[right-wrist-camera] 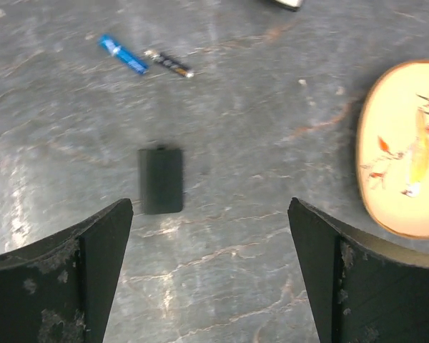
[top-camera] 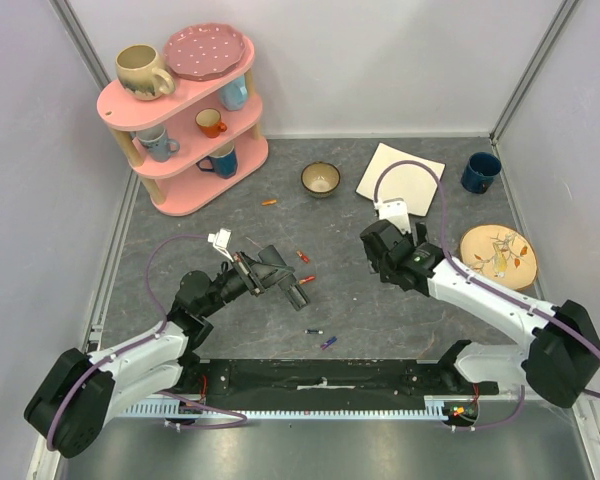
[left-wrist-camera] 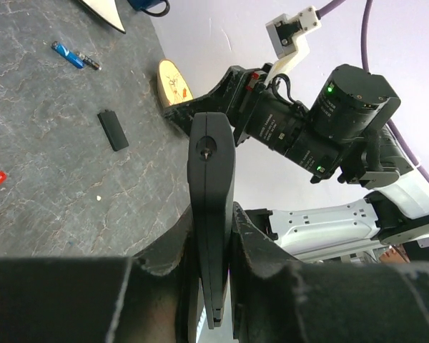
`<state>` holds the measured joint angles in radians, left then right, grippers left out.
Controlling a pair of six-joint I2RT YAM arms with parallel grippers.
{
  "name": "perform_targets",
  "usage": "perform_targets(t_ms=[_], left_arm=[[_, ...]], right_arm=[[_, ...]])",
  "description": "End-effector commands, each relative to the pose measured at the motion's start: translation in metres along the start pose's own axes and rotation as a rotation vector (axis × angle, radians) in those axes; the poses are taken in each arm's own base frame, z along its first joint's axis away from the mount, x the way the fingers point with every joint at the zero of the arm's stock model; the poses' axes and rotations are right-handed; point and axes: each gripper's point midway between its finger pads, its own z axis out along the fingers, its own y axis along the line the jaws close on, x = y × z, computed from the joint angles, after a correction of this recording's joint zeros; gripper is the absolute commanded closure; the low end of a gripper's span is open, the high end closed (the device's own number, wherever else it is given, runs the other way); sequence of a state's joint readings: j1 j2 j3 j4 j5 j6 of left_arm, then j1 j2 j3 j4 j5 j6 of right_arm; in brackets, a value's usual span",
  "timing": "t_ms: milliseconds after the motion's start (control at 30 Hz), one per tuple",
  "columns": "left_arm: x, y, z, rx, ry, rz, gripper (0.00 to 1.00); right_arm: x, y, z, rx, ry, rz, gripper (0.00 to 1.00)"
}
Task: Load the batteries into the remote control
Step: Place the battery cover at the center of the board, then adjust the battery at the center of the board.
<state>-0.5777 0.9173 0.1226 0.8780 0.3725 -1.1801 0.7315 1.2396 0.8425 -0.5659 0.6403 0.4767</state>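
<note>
- Two rough, matte black fingers [left-wrist-camera: 261, 261] of the left gripper [top-camera: 263, 272] are clamped on the remote control [left-wrist-camera: 211, 179]. It is a slim, smooth black plastic bar with a rounded end, and that end points toward the right arm.
- Five batteries, thin glossy cylinders, lie loose on the grey, stone-veined table [top-camera: 380, 320].
- One orange battery [top-camera: 269, 202] lies left of the small round bowl [top-camera: 320, 179], well apart from the others.
- One red battery [top-camera: 303, 256] and a second red battery [top-camera: 307, 279] lie near the remote control's free end.
- A dark battery [top-camera: 314, 331] and a blue battery [top-camera: 328, 343] lie nearly end to end, nearer the arm bases.
- Over the table, the right gripper [right-wrist-camera: 209, 214] has its scuffed, wedge-shaped fingers spread wide, gripping nothing.
- Below it, a small flat black rectangular cover [right-wrist-camera: 160, 180] with rounded corners lies on the table, nearer the finger on the left of the right wrist view.
- Beside the right arm sits a round, wood-toned plate [top-camera: 496, 256] with a painted pattern.
</note>
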Motion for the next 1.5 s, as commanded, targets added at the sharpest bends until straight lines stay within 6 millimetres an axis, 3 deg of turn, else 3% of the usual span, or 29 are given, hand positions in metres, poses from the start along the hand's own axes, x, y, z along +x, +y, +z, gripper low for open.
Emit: perform_targets(t_ms=[0, 33, 133, 233, 267, 367, 400, 567, 667, 800, 900, 1033, 1100, 1133, 1333, 1467], left_arm=[[-0.009, -0.008, 0.001, 0.033, -0.041, 0.034, 0.98], [-0.009, -0.006, 0.001, 0.029, -0.041, 0.029, 0.98], [-0.009, -0.007, 0.000, 0.033, -0.041, 0.026, 0.98], [-0.009, -0.008, -0.001, 0.039, -0.047, 0.026, 0.98], [-0.008, -0.008, -0.002, 0.039, -0.047, 0.026, 0.98], [-0.009, -0.008, -0.005, 0.038, -0.056, 0.032, 0.98], [-0.009, -0.007, -0.006, 0.033, -0.058, 0.032, 0.98], [-0.013, -0.005, -0.012, 0.013, -0.093, 0.046, 0.98], [-0.019, 0.002, -0.017, -0.016, -0.134, 0.046, 0.98], [-0.023, 0.014, -0.025, -0.055, -0.151, 0.021, 0.98], [-0.029, 0.023, -0.033, -0.070, -0.166, -0.025, 0.98], [-0.038, 0.021, -0.039, -0.052, -0.177, -0.050, 0.98], [-0.039, 0.016, -0.042, -0.038, -0.177, -0.046, 0.98], [-0.041, 0.013, -0.043, -0.025, -0.183, -0.034, 0.98], [-0.037, 0.011, -0.045, -0.014, -0.172, -0.034, 0.98], [-0.036, 0.006, -0.045, 0.004, -0.162, -0.021, 0.98]], right_arm=[[-0.036, -0.032, -0.009, 0.162, -0.157, 0.166, 0.02], [-0.029, -0.019, -0.007, 0.062, -0.150, 0.121, 0.02], [-0.040, 0.009, -0.005, -0.084, -0.184, 0.111, 0.02], [-0.031, 0.043, -0.004, -0.237, -0.101, 0.053, 0.02], [-0.031, 0.064, -0.012, -0.365, -0.073, 0.001, 0.02], [-0.008, 0.086, -0.023, -0.519, -0.014, -0.057, 0.08], [-0.008, 0.096, -0.037, -0.613, -0.037, -0.054, 0.10], [0.039, 0.117, -0.064, -0.740, 0.009, -0.113, 0.16], [0.054, 0.128, -0.078, -0.778, 0.020, -0.100, 0.17], [0.064, 0.144, -0.083, -0.776, 0.018, -0.104, 0.18], [0.057, 0.157, -0.079, -0.744, -0.005, -0.131, 0.19], [0.023, 0.171, -0.068, -0.671, -0.076, -0.129, 0.20], [0.016, 0.178, -0.053, -0.627, -0.070, -0.130, 0.21], [0.001, 0.182, -0.051, -0.620, -0.085, -0.105, 0.22], [-0.036, 0.208, -0.018, -0.609, -0.094, -0.043, 0.28], [-0.041, 0.220, 0.012, -0.614, -0.051, -0.045, 0.36]])
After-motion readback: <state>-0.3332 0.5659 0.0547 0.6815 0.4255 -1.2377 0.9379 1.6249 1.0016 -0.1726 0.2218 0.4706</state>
